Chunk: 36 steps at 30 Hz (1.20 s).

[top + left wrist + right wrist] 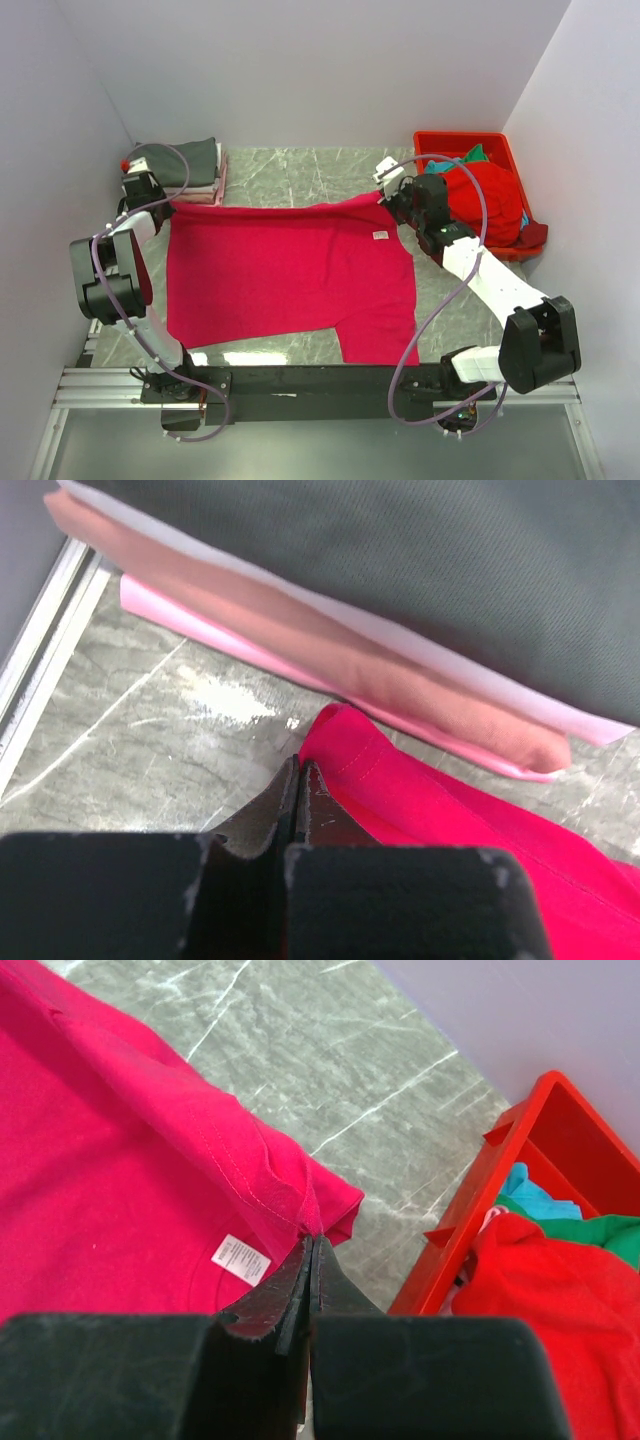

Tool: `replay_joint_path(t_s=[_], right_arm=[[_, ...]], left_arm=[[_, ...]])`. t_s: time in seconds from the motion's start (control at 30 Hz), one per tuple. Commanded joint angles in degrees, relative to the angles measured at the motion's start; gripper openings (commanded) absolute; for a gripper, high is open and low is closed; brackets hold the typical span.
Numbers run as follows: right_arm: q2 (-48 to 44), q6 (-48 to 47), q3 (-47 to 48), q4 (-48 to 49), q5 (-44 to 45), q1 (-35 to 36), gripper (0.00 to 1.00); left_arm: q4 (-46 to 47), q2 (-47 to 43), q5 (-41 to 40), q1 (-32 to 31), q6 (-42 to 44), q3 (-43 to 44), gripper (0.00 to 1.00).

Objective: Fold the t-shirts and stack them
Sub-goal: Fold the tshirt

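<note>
Crimson-pink shirt [290,275]: spread flat across the middle of the bench, its far edge running nearly straight from one hand to the other, and one part reaching toward the near right.
Neck tag [380,236]: small and white, lying on the shirt close to its far right corner.
Left hand [300,785]: fingers pressed together, pinching the shirt's far left corner, where the hem bulges up beside the tips.
Right hand [312,1255]: fingers pressed together, pinching the far right corner, where the cloth gathers in creases.
Folded stack [185,165]: far left, just beyond the left hand; dark grey on top, with white, salmon and pale pink layers beneath.
Red shirt [490,195]: heaped loosely in the bin.
Teal-green shirt [470,157]: partly showing behind the red one.
Bin [505,150]: red plastic, in the far right corner, just right of the right hand.
Bench [300,170]: grey marbled surface.
</note>
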Motion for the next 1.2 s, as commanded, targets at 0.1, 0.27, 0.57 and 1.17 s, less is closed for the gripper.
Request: replay_joint_path(t_s=[0.1, 0.27, 0.57, 1.17], right_arm=[[-2.7, 0.3, -1.4, 1.4, 0.0, -0.7, 0.00], [-3.1, 0.2, -2.3, 1.2, -0.5, -0.7, 0.00], [-3.7, -0.3, -3.7, 1.1, -0.3, -0.8, 0.00], [-4.7, -0.9, -5.5, 0.0, -1.7, -0.9, 0.00]], left_arm=[[-0.9, 0.8, -1.3, 0.4, 1.2, -0.1, 0.01], [-2.0, 0.9, -1.6, 0.4, 0.9, -0.1, 0.01], [-5.0, 0.6, -1.7, 0.4, 0.0, 0.2, 0.02], [-7.6, -0.8, -2.2, 0.4, -0.3, -1.6, 0.12]])
